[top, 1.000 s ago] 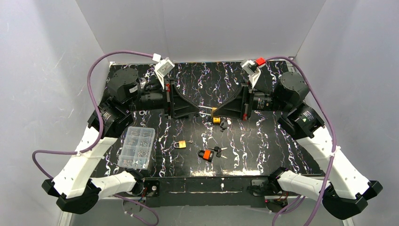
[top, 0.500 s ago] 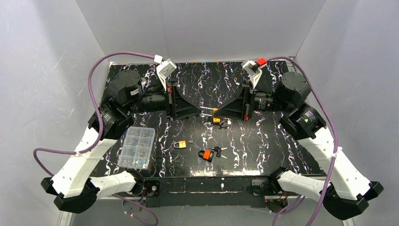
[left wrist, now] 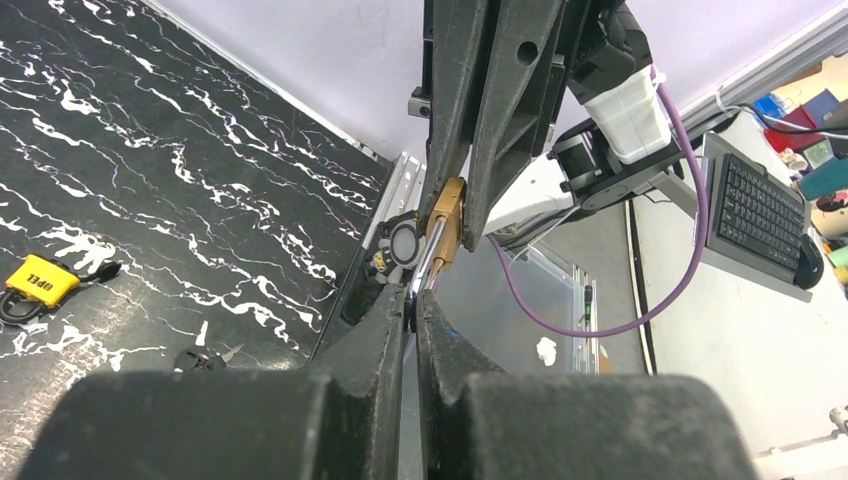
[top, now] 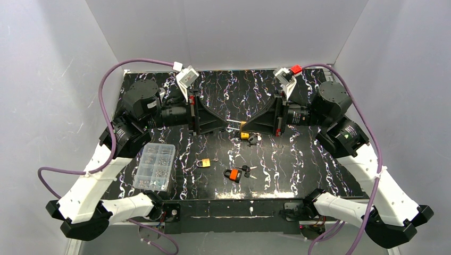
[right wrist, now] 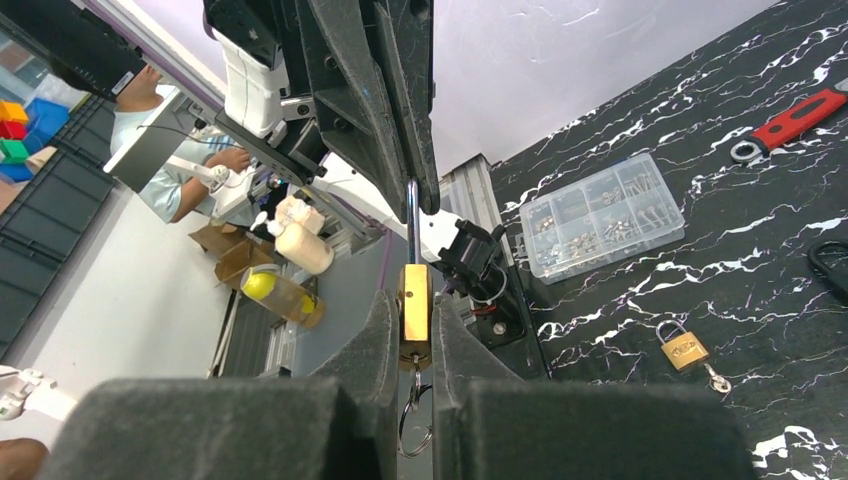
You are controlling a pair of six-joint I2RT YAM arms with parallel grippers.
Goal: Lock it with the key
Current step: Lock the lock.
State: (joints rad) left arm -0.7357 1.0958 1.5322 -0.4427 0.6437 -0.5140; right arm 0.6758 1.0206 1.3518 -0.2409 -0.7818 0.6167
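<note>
A brass padlock (right wrist: 415, 305) is held in mid-air over the table's middle, and my right gripper (right wrist: 413, 330) is shut on its body. From its lower end a key ring (right wrist: 413, 415) hangs between the fingers; the key itself is mostly hidden in the lock. The silver shackle (right wrist: 412, 215) points away towards the left gripper. My left gripper (left wrist: 413, 305) is shut on that shackle (left wrist: 426, 268), with the brass padlock (left wrist: 447, 215) just beyond its tips. From above, the padlock (top: 242, 126) sits between left gripper (top: 227, 125) and right gripper (top: 245, 126).
On the black marbled table lie a yellow padlock (top: 244, 135) with keys (top: 254, 139), a small brass padlock (top: 203, 163), and an orange padlock (top: 232, 175) with keys (top: 247, 170). A clear parts box (top: 155, 166) stands front left. A red-handled wrench (right wrist: 795, 122) lies far left.
Both arms have shifted slightly to the right together, with the padlock still between them. Neither grip has changed.
</note>
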